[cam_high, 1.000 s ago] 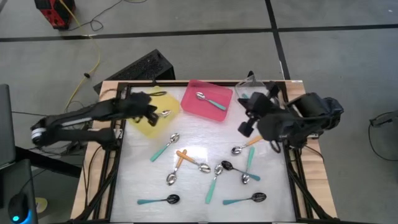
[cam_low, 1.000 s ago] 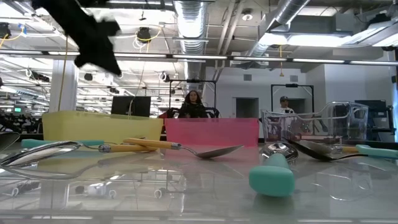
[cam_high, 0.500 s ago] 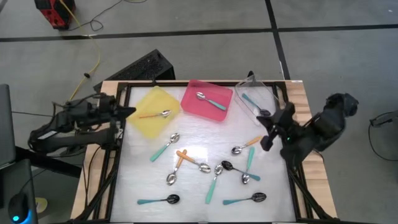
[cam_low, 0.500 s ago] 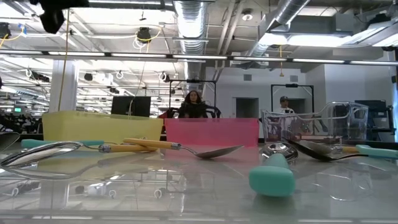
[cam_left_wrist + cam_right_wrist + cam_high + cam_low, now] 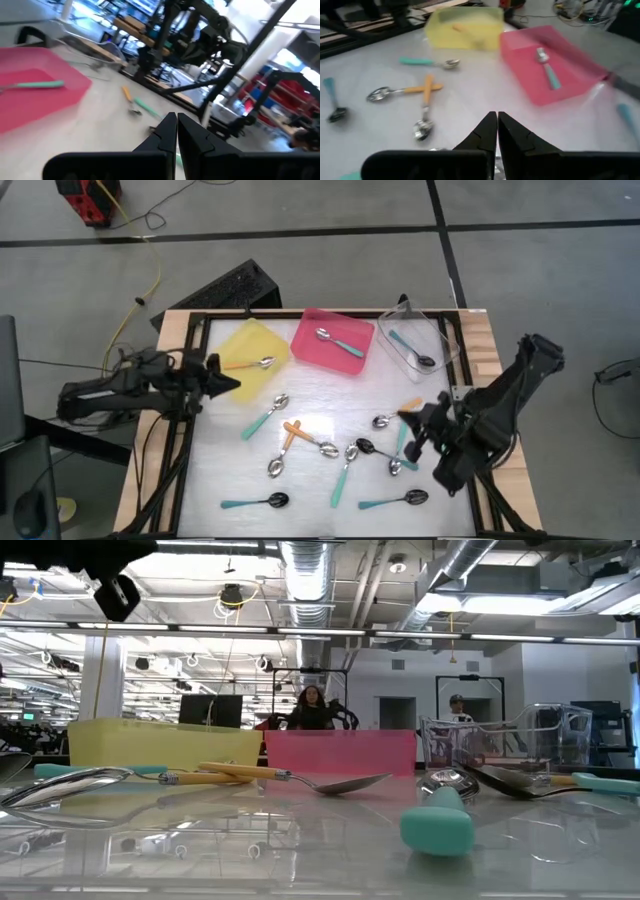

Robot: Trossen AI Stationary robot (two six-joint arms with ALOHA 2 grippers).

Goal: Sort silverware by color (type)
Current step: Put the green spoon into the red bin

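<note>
**Spoons partly sorted; both grippers empty**

The left gripper (image 5: 228, 380) is seen at centre left of the high view, fingers pressed together, holding nothing. The right gripper (image 5: 410, 420) is seen at centre right, fingers together, empty. One spoon each is noted in the yellow tray (image 5: 243, 352), pink tray (image 5: 318, 352) and clear tray (image 5: 440, 345). The remaining spoons (image 5: 345, 470) are scattered across the lower centre of the table (image 5: 310, 395).

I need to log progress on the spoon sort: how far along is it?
Done: one spoon each in the yellow tray, pink tray and clear tray. In hand: nothing; left gripper and right gripper are both shut and empty. Left: about ten loose spoons on the table.
</note>
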